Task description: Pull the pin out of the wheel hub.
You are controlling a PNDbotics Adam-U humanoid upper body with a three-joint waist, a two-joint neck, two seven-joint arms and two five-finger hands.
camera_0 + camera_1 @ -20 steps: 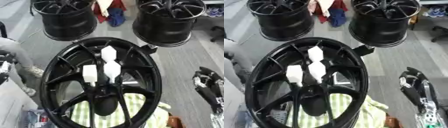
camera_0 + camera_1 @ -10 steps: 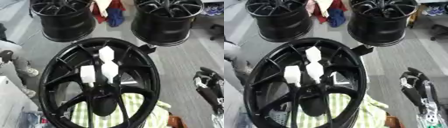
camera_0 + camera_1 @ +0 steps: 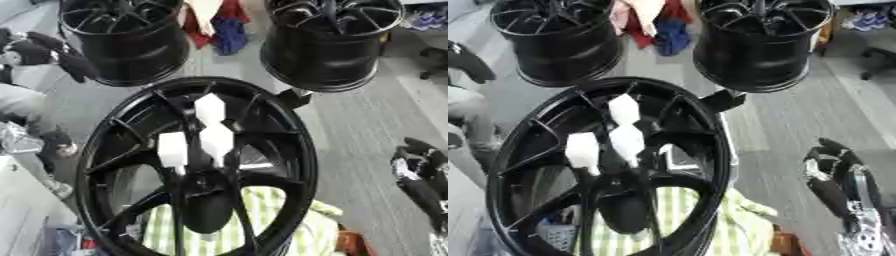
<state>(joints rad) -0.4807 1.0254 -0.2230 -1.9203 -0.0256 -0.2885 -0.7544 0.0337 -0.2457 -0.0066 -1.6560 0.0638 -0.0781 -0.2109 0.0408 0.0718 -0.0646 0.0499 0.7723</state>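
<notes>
Pins: three white pins (image 3: pixel 215 140) stood in the hub near the middle of the wheel, untouched.
Wheel: a black wheel (image 3: pixel 289 150) filled the centre, over a green checked cloth (image 3: pixel 267 225).
Right hand (image 3: pixel 833 187): idle at the lower right, well apart from the wheel; fingers unclear.
Behind: two black wheels (image 3: pixel 328 45) stood farther back.
</notes>
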